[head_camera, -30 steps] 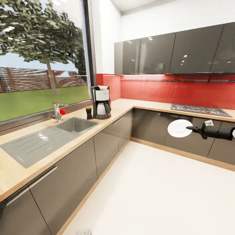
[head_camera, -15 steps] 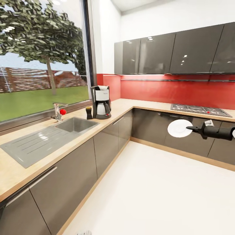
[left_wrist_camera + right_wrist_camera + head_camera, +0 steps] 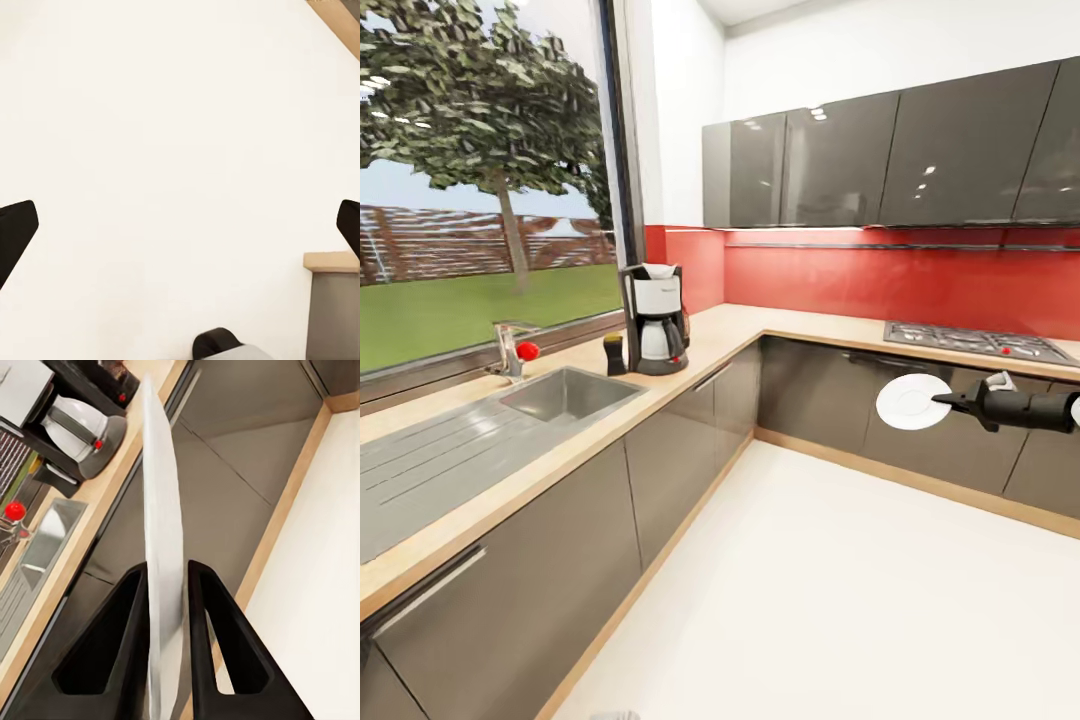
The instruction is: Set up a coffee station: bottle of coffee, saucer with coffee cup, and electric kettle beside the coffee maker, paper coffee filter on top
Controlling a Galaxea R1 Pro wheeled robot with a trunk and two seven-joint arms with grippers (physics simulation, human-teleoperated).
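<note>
Sitting over on the left of the kitchen countertop (image 3: 720, 335): bottle of coffee (image 3: 615, 354) right beside the coffee maker (image 3: 654, 319), past the sink (image 3: 565, 393). Further right, saucer (image 3: 910, 402) held on edge out over the floor (image 3: 840, 590), pinched between the right gripper (image 3: 938, 401) fingers. Left gripper (image 3: 180, 225) fingers spread wide, nothing between them.

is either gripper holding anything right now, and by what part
The right gripper holds the saucer by its rim, pinched edge-on between both fingers. The left gripper is open and holds nothing.
</note>
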